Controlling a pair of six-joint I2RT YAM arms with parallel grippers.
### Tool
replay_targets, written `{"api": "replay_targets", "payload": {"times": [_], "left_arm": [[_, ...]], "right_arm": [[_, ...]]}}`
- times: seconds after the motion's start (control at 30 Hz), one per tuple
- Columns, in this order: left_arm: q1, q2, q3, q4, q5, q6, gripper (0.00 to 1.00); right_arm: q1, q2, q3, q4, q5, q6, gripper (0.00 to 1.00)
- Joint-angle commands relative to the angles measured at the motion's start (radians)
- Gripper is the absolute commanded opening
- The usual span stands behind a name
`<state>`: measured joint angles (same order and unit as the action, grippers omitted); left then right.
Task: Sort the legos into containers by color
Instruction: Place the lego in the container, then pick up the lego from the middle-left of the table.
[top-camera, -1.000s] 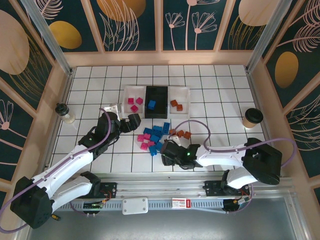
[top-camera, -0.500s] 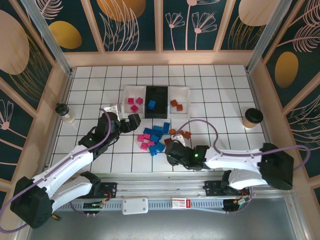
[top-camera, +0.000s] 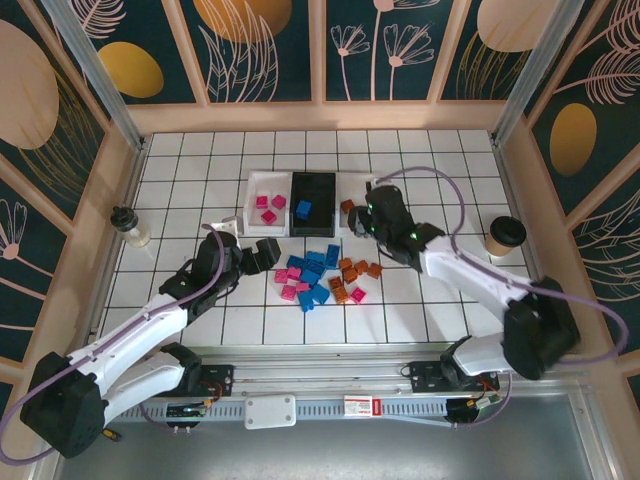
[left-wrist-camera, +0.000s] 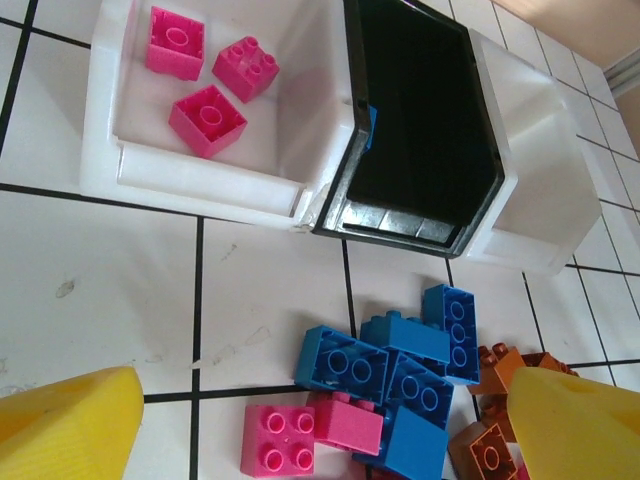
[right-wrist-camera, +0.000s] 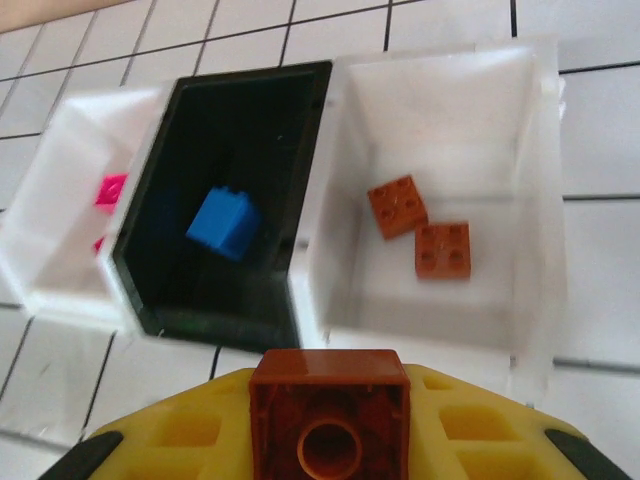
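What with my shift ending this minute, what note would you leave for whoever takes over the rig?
Left gripper: open, empty, over the loose pile.
Right gripper: shut on an orange-brown brick, at the right white tray.
Done: three pink bricks in the left white tray, one blue brick in the black tray, two orange-brown bricks in the right white tray.
Left: drop the held brick, then sort the pile's blue, pink and orange-brown bricks.

Left end effector (top-camera: 268, 250) gapes wide near-left of the black tray (top-camera: 320, 193); right end effector (top-camera: 361, 217), just right of it, pinches an orange-brown brick (right-wrist-camera: 329, 403).
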<state>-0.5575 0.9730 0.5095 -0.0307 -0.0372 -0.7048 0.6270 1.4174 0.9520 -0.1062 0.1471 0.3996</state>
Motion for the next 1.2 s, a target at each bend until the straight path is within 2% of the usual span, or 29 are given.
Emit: {"api": "replay_targets", "payload": {"times": [0.0,0.2,0.33,0.43,0.6,0.73,0.9,1.03,1.17], "left_arm": [[-0.007,-0.023,-0.012,-0.008,0.020,0.001,0.93],[-0.038,-0.019,-0.040,-0.012,0.037,-0.007,0.91],[-0.068,0.000,-0.049,-0.020,0.041,-0.009,0.88],[-0.099,0.011,-0.047,-0.032,0.048,-0.010,0.85],[-0.213,0.054,-0.033,-0.082,0.029,-0.013,0.80],[-0.335,0.111,-0.020,-0.136,-0.018,-0.029,0.74],[-0.447,0.183,-0.001,-0.133,-0.039,-0.041,0.63],[-0.516,0.299,0.055,-0.117,-0.046,-0.029,0.65],[-0.528,0.389,0.078,-0.101,-0.092,-0.030,0.67]], "right_arm": [[-0.059,0.147,0.083,0.063,-0.070,-0.070,0.17],[-0.120,0.329,0.191,0.074,-0.088,-0.073,0.24],[-0.134,0.363,0.225,0.080,-0.109,-0.072,0.50],[-0.131,0.326,0.219,0.079,-0.125,-0.069,0.58],[-0.108,0.193,0.107,0.096,-0.127,-0.055,0.60],[-0.085,0.084,-0.013,0.100,-0.126,-0.036,0.61],[-0.055,-0.031,-0.141,0.116,-0.127,0.004,0.61],[-0.053,-0.094,-0.188,0.111,-0.126,0.015,0.61],[-0.053,-0.133,-0.205,0.101,-0.122,0.010,0.62]]}}
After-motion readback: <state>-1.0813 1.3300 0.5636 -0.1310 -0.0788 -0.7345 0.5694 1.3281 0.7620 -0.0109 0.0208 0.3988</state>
